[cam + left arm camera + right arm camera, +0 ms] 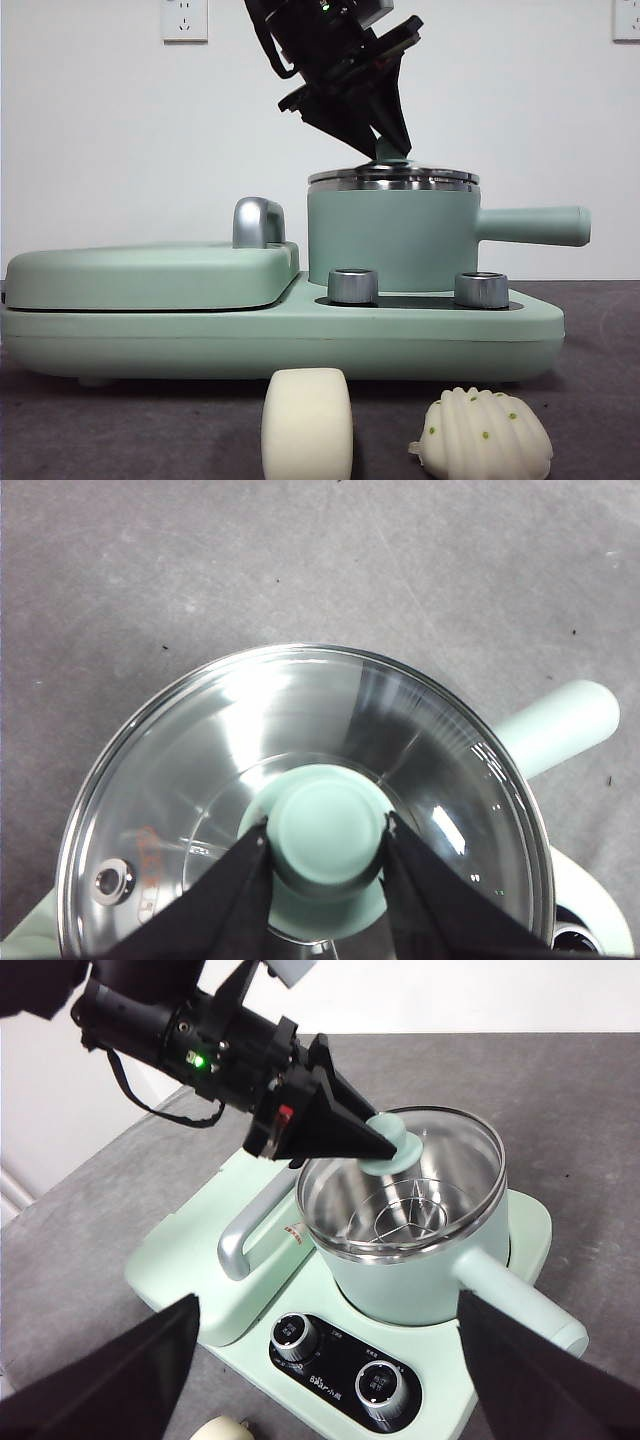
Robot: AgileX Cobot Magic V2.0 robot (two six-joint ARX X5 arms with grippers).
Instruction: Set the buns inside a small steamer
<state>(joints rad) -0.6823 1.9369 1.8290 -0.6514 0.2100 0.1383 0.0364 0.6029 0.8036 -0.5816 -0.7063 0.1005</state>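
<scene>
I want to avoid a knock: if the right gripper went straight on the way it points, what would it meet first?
Probably the small steamer or the base's dials before it; depth is unclear. The right gripper is open.

Mint-green steamer, cream bun, white green-specked bun, black tool.

The steamer, a mint-green pot with a steel rim, stands upright on the base, handle out to the side, glass lid on. In front of it, 2 buns lie apart on the surface: a smooth cream block and a ridged white shell with green specks.
</scene>
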